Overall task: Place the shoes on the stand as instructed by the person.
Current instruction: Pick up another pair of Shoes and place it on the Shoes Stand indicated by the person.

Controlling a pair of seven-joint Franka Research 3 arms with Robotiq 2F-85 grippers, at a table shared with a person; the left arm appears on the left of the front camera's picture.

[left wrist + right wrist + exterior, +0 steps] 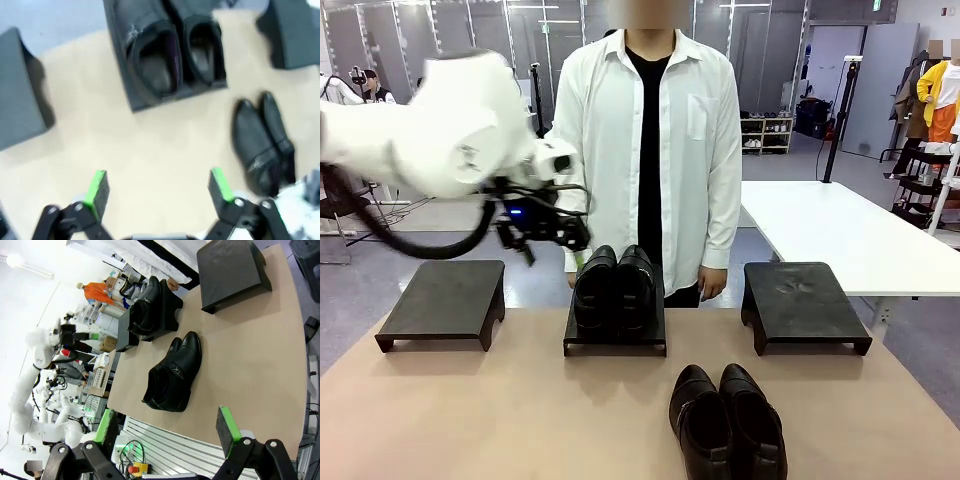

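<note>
Toward my edge of the table (470, 420), a little to the robot's right of centre, the ankle boots (725, 425) sit side by side and touching, not yet on any stand. Their toes point away toward the person (650, 130) and the heel openings face me, so the long axis runs near-to-far across the table. The low shoes (613, 290) are already on the middle stand (615, 345), lying the same way. The left stand (440, 300) and right stand (805, 305) have bare tops.

The left gripper (159, 180) hangs in the air by the gap between the left and middle stands, fingers spread wide and holding nothing. From its wrist camera the ankle boots lie well off to one side.

The right gripper (169, 417) is also released and empty, held back from the near edge with the ankle boots ahead of its fingers. I judge the right arm the nearer and better lined up.

The person's hand (713, 285) hangs at the side. I see no pointing, so I can't tell which stand is wanted.
</note>
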